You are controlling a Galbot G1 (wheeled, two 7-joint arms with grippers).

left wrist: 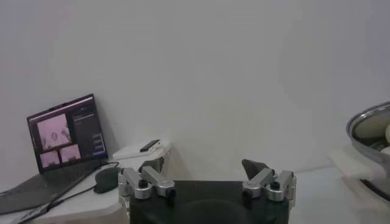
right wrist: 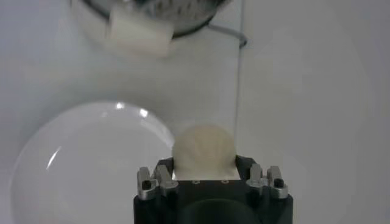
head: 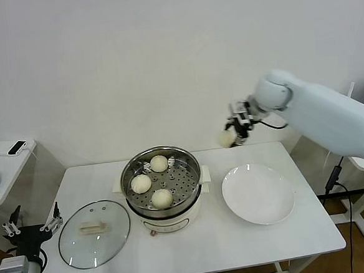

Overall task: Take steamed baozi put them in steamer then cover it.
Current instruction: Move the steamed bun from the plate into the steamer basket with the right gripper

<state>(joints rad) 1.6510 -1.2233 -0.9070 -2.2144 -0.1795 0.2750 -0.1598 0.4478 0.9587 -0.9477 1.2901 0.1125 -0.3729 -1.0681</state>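
A white table point(head: 195, 235) is seen with the steamer point(head: 163, 183) in the middle. The cover point(head: 94, 234) is laid flat on the table to the left of the steamer, just beside it. A white plate point(head: 258, 193) is set on the right. Three baozi point(head: 159, 163) are placed in the steamer. A fourth bun point(head: 226, 139) is pinched by the right gripper point(head: 235, 134), held up in the air above the table's back edge, past the plate. The left gripper point(head: 32, 229) is parked low by the table's left side, its fingers spread apart.
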